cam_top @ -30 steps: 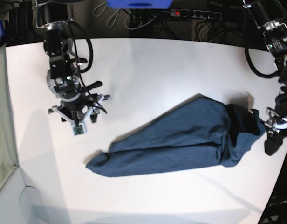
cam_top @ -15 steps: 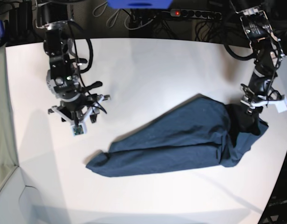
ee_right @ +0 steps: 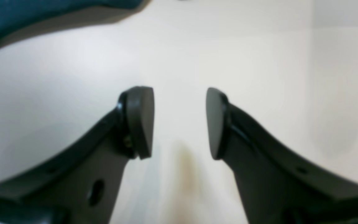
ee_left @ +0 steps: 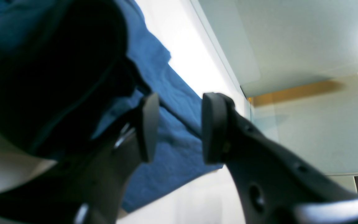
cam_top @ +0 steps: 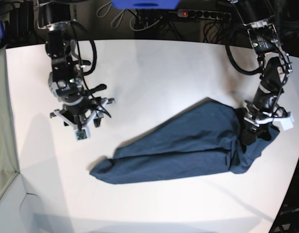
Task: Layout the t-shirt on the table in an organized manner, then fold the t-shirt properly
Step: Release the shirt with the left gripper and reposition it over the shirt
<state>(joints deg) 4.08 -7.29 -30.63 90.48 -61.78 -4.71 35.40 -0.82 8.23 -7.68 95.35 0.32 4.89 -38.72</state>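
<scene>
The t-shirt [cam_top: 188, 143] is lying bunched in a long diagonal roll on the table [cam_top: 154, 73], running from a narrow end near the front-left of centre up to a wider, darker bundle at the table's right edge in the base view. It is not spread flat; folds are running lengthwise along it.

The left gripper [cam_top: 254, 127] is sitting over that wide right end of the shirt, pointing down at the dark bundle. In the left wrist view the left gripper [ee_left: 177, 127] is showing its jaws parted with a clear gap between the pads. Blue cloth [ee_left: 172, 124] is showing through that gap and beyond it, but I cannot tell whether any of it is sitting between the pads or just lying behind them. No cloth is visibly pinched. A dark fold of the shirt is filling the upper left of that view, close to the left-hand finger [ee_left: 148, 127].

The right gripper [cam_top: 80, 127] is hanging over bare table, well apart from the shirt and to the left of its narrow end. In the right wrist view the right gripper [ee_right: 179, 123] is standing open with nothing between the pads, only white tabletop [ee_right: 259, 62] under it. A strip of the shirt [ee_right: 42, 12] is just showing in the top-left corner of that view, far from the jaws.
</scene>
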